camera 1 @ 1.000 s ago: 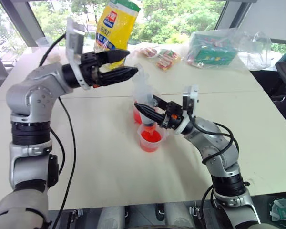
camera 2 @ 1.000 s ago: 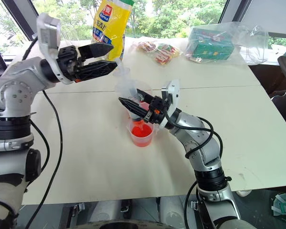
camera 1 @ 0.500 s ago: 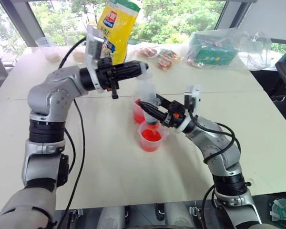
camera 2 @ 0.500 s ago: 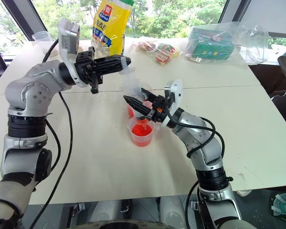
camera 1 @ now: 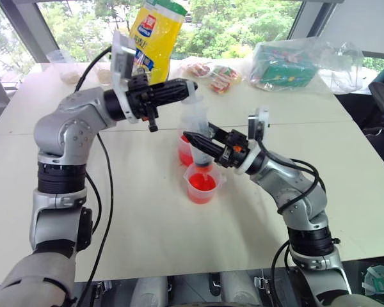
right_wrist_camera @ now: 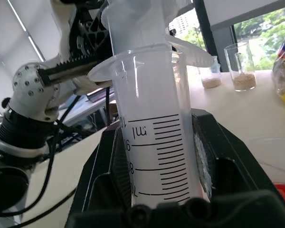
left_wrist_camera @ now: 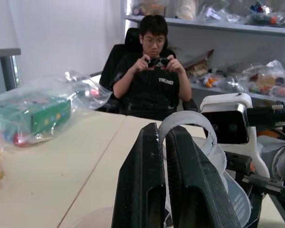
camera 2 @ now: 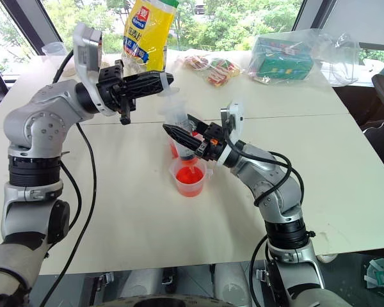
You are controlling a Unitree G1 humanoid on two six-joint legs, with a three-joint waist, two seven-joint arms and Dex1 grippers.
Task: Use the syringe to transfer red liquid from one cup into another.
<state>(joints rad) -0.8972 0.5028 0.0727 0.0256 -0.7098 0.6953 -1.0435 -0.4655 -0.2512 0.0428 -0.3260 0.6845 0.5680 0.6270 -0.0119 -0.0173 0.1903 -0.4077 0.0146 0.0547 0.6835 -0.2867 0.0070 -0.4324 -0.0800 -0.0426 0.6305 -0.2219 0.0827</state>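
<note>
Closed since earlier, left tool [camera 1: 179, 89] pinches plunger [left_wrist_camera: 186, 127]; right tool [camera 1: 198, 142] clamps syringe [right_wrist_camera: 154, 142]. White tabletop [camera 1: 147, 211], windows; two red cups.

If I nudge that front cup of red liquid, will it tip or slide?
The front cup looks thin clear plastic, so probably light and likely to slide. It appears about half full of red liquid, which may slosh. The syringe stands over it, so bumps could tip it.

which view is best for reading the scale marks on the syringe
The right wrist view: the syringe stands close up between the right gripper fingers, its printed lines and "ml" legible. The eye views show it small, upright over the cups. The left wrist view shows just the plunger top pinched by the left gripper.
</note>
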